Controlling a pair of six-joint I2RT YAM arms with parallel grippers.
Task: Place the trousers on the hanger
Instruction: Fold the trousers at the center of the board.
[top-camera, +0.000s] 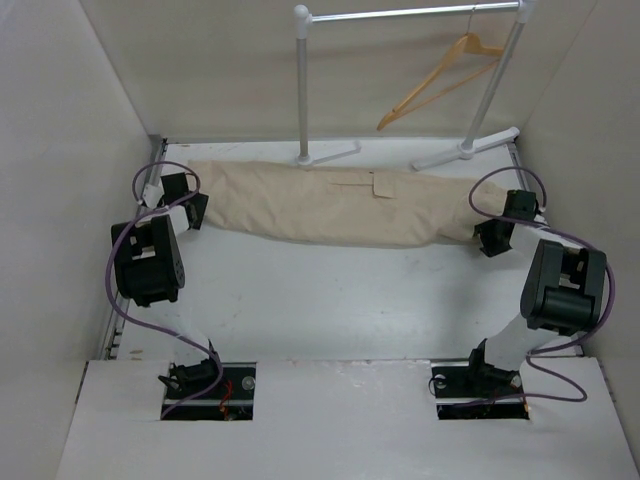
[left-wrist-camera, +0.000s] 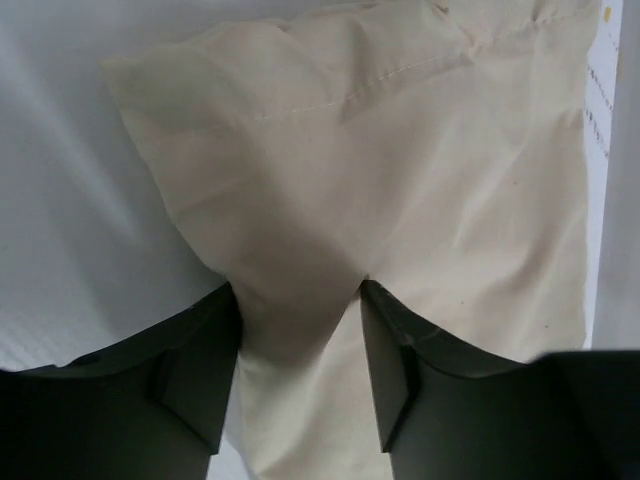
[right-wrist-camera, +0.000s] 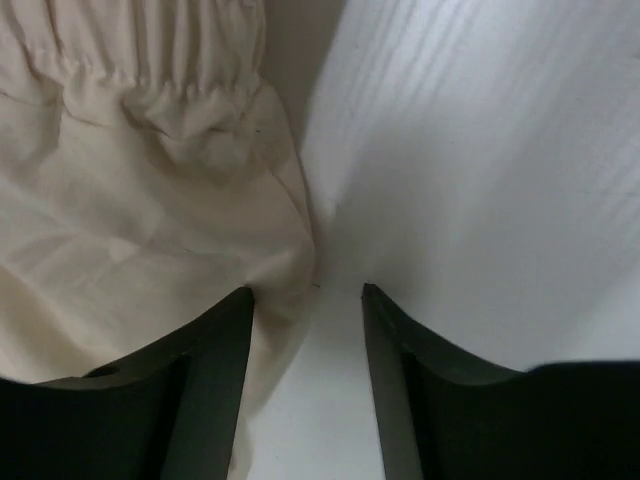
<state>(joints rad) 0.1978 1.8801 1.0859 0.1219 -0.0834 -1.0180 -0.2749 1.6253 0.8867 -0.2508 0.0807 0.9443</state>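
The beige trousers (top-camera: 340, 205) lie folded lengthwise across the far part of the white table. The wooden hanger (top-camera: 440, 78) hangs from the rack bar at the back right, apart from them. My left gripper (top-camera: 186, 208) is at the trousers' left end. In the left wrist view it (left-wrist-camera: 298, 295) is open, with the hemmed cloth (left-wrist-camera: 380, 170) lying between its fingers. My right gripper (top-camera: 494, 236) is at the right end. In the right wrist view it (right-wrist-camera: 305, 295) is open. The gathered waist cloth (right-wrist-camera: 130, 200) touches its left finger (right-wrist-camera: 215, 350), and bare table shows between the two.
A white metal rack (top-camera: 400, 14) stands at the back, with its feet (top-camera: 335, 153) just behind the trousers. White walls close in on the left, right and back. A raised white panel (top-camera: 340, 420) covers the near edge around the arm bases.
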